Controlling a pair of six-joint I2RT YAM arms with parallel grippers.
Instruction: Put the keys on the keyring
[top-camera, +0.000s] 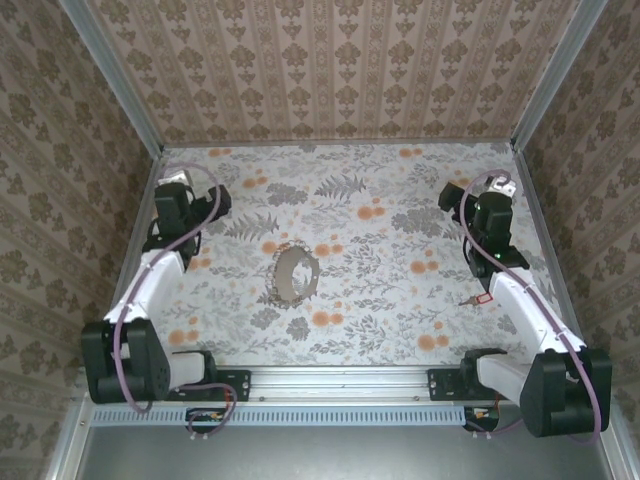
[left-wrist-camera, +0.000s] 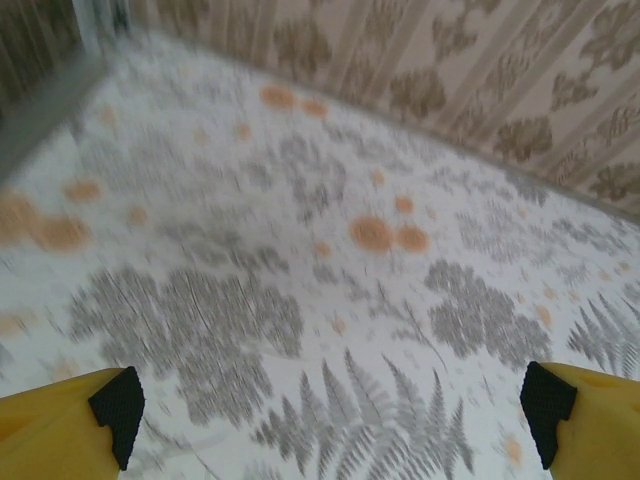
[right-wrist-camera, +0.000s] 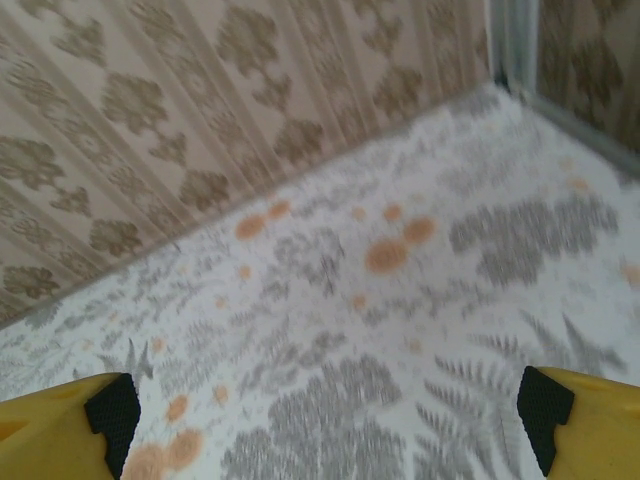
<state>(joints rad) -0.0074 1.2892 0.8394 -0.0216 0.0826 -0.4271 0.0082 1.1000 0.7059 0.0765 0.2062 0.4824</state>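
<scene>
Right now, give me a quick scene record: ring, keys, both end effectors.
keyring: mid table, between the arms, nothing touching it
red key: on the table beside the right arm, well apart from the keyring
left end effector: open, empty, above the table
right end effector: open, empty, above the table
progress: red key not on keyring

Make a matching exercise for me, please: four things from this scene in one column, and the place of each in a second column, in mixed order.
Things:
1. keyring
2. red key
3. left gripper
4. right gripper

Places:
A. far right, jaws open
B. centre of the table
C. far left, jaws open
D. lying close beside the right arm

Pairs: 1-B, 2-D, 3-C, 4-A
</scene>
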